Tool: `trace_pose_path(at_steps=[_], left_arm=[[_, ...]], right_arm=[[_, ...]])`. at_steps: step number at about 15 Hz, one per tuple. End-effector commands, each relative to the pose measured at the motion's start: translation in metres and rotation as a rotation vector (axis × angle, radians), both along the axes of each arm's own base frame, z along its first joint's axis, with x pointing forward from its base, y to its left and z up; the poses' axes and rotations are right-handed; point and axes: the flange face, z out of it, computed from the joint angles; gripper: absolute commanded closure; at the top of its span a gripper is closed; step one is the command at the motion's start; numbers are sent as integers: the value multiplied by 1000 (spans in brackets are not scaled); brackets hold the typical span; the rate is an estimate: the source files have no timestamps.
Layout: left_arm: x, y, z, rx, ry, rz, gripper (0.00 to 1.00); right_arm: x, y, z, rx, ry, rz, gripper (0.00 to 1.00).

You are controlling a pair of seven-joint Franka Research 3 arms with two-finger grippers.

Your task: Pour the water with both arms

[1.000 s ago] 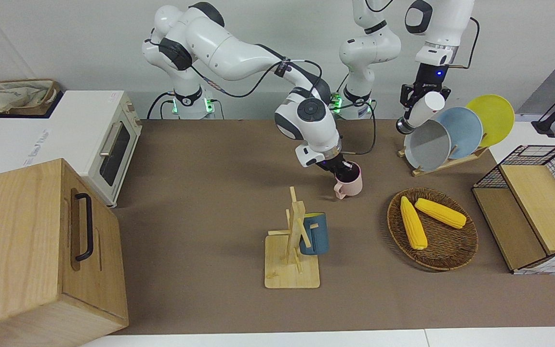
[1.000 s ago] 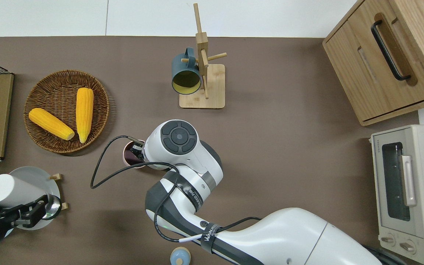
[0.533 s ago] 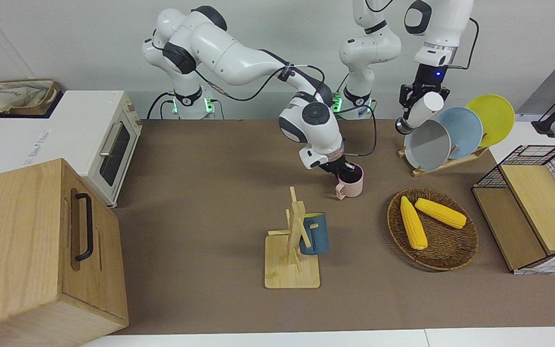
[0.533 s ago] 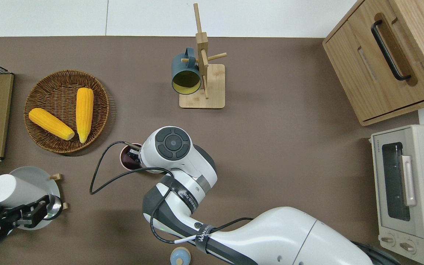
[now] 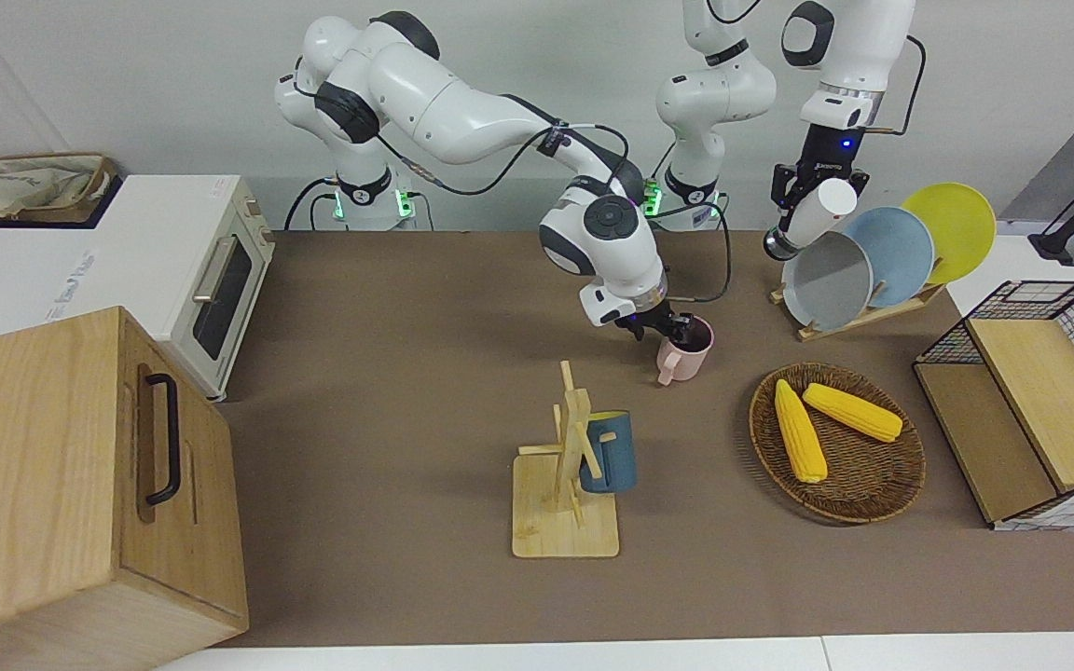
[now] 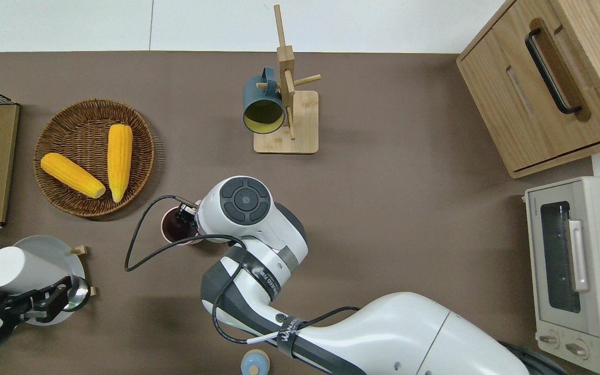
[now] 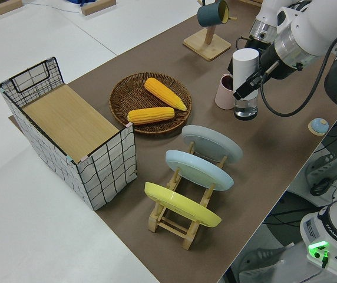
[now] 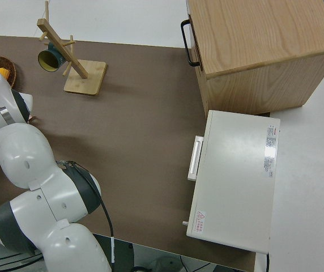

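You have both arms engaged: the right gripper [image 5: 677, 328] is opening at the rim of the pink mug [image 5: 686, 351], letting it go on the mat between the mug tree and the plate rack, while the left gripper [image 6: 34, 304] is clamped on a white-sleeved glass bottle [image 7: 245, 82] held tilted above the rack end of the table. By my reading you are in the bring-together step, mug and bottle not yet aligned and no pouring begun (whether there is water in the bottle I cannot tell). The next move calls for the mug's mouth to sit under the bottle's mouth, upright and steady, before the left wrist tips any further. As for the surroundings, the brown table mat [image 6: 383, 208] is the working surface, with white tabletop showing at its edges and a pale wall past the robots. The wooden cabinet [image 5: 80, 475] and white toaster oven [image 5: 220, 280] occupy the right arm's end; the wire basket with wooden shelf [image 5: 1031, 401], the wicker tray [image 6: 52, 195] with two corn cobs [image 6: 117, 159], and the plate rack [image 7: 186, 221] with its three plates crowd the left arm's end. The mug tree [image 6: 287, 99] carrying a blue mug [image 6: 262, 107] stands farther from the robots, mid-table.
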Motion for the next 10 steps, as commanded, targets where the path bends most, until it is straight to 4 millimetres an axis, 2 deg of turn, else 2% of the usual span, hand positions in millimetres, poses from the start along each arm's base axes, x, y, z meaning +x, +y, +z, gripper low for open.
trace_pose_path(at_steps=[1,5,7,10], left_arm=[[-4,-8,8,-18,-45,-6,1000],[-2,-20,7,-62,-47,-21,1000],[0,-25,4,-72,-40,-30,1000],[0,-25,3,-72,-39,-30,1000]], right_arm=[[-5,12,12,22,4,-26,13],[2,6,31,4,10,-21,13],[5,-1,49,-24,-15,15,13],[14,-30,65,-94,-36,159,13]])
